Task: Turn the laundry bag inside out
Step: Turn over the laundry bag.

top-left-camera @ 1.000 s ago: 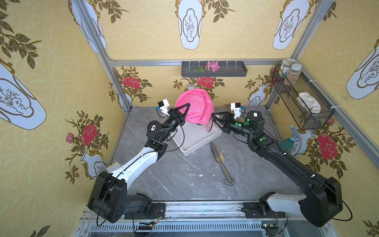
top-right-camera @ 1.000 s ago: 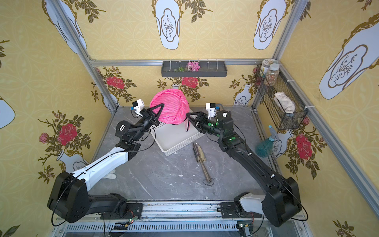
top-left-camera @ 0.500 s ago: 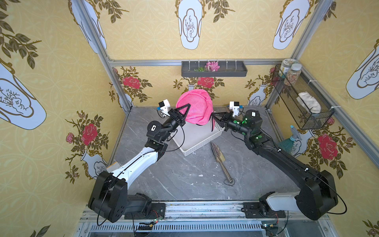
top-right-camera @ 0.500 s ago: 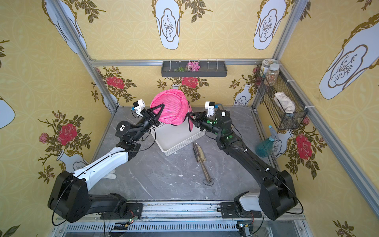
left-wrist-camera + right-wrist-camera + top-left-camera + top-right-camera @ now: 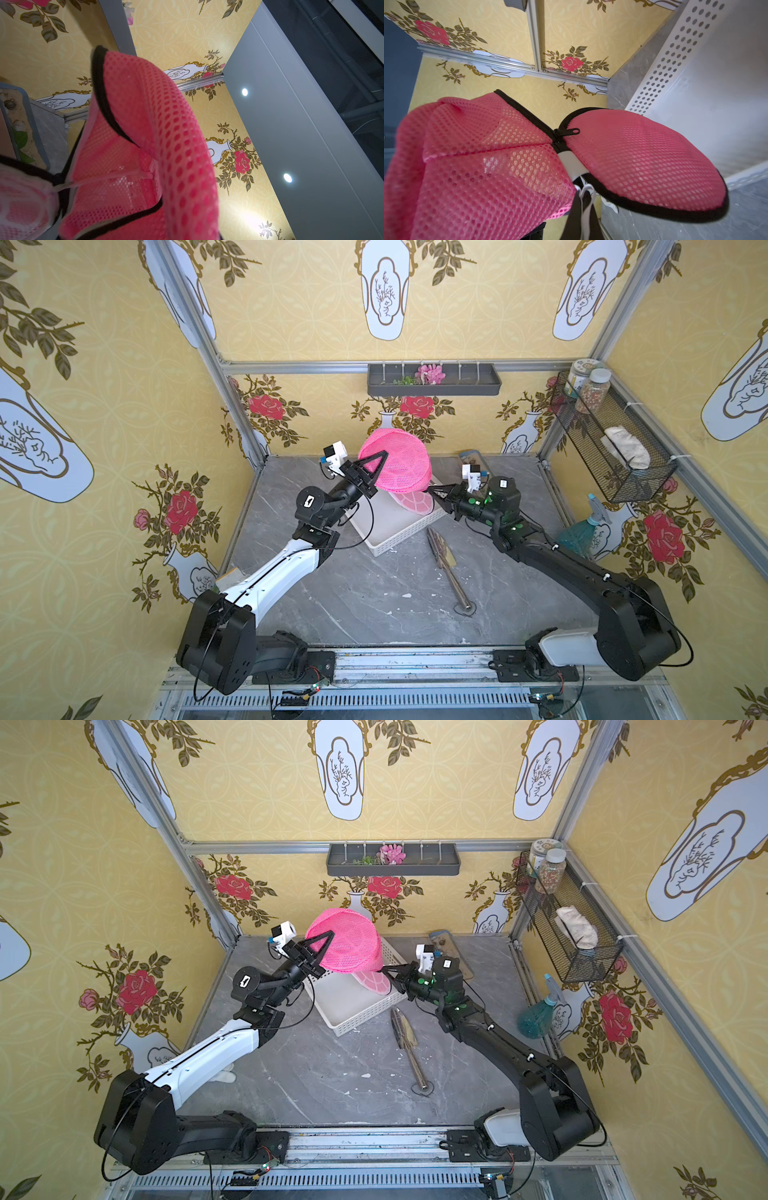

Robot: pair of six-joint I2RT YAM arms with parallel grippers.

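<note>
While both arms are reaching in from the front, the pink mesh laundry bag (image 5: 399, 466) is hanging in the air between them, over the back part of the white perforated basket (image 5: 395, 537). The left tool (image 5: 380, 457) is pinching shut on the bag's left side. The right tool (image 5: 432, 489) is clamping shut on its lower right edge, where the right wrist view is showing the black zipper trim (image 5: 529, 116), the zipper pull (image 5: 568, 132) and a white tab (image 5: 571, 164). The zipper is standing open, and a round flap (image 5: 415, 504) is drooping from the bag toward the basket's floor. The back wall is sitting close behind the bag. Toward the front, the grey marble counter (image 5: 365, 597) is lying open, with a garden trowel (image 5: 446, 562) just beside the basket.
</note>
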